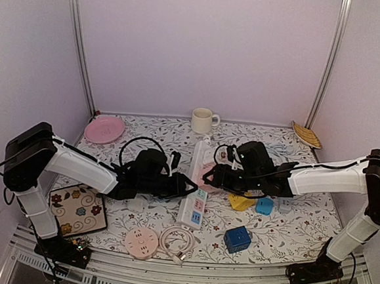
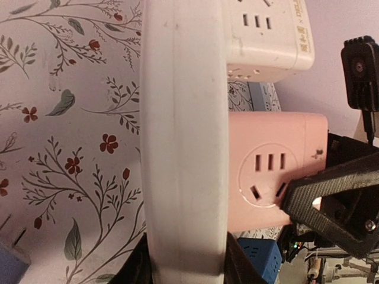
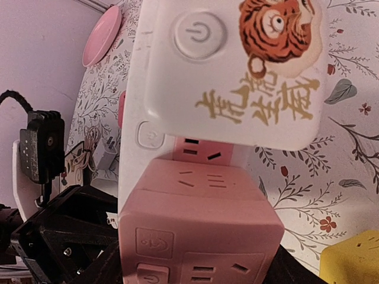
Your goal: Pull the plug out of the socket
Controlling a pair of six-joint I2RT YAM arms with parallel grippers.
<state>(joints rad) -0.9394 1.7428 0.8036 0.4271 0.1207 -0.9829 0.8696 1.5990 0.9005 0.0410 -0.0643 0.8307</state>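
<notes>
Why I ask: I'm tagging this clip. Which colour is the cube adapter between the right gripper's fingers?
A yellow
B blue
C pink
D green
C: in the right wrist view the pink cube adapter sits between the fingers of the right gripper, plugged into the white power strip.

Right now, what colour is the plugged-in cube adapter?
The cube adapter is pink; right wrist view.

A robotics lab test booth: plain lilac walls (image 1: 204,44) and slim metal corner posts (image 1: 79,41) enclose a floral-cloth tabletop (image 1: 288,235), with white-and-black robot arms (image 1: 76,166) bolted along its ribbed aluminium rail (image 1: 186,276).
</notes>
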